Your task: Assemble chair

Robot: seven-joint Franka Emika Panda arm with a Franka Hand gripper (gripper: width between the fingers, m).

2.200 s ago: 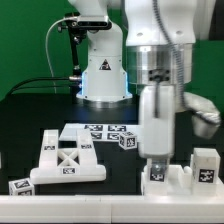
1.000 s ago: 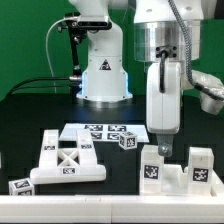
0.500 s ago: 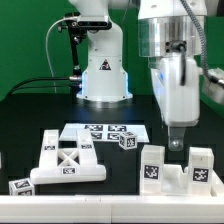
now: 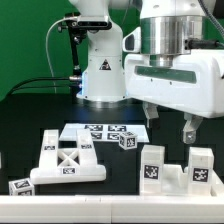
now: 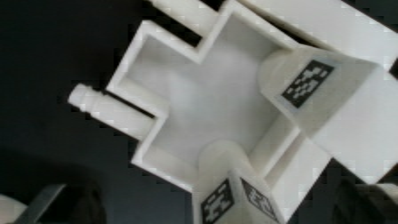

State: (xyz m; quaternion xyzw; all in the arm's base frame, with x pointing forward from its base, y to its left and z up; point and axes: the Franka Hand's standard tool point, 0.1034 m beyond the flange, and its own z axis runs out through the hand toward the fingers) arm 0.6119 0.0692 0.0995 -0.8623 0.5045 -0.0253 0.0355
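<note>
The chair is in loose white tagged pieces. A seat slab at the exterior view's lower right carries two upright legs. A cross-braced panel lies at the lower left, with a small tagged block near the middle. My gripper hangs open and empty above the gap between the two legs, its hand turned broadside. The wrist view looks down on the slab and the two tagged legs.
The marker board lies flat behind the pieces. Another small tagged piece sits at the exterior view's lower left corner. The robot's base stands at the back on the black table.
My gripper has risen off the exterior view's left leg, shifted toward that view's right, turned its hand broadside and spread its fingers. The leg stays standing on the slab.
</note>
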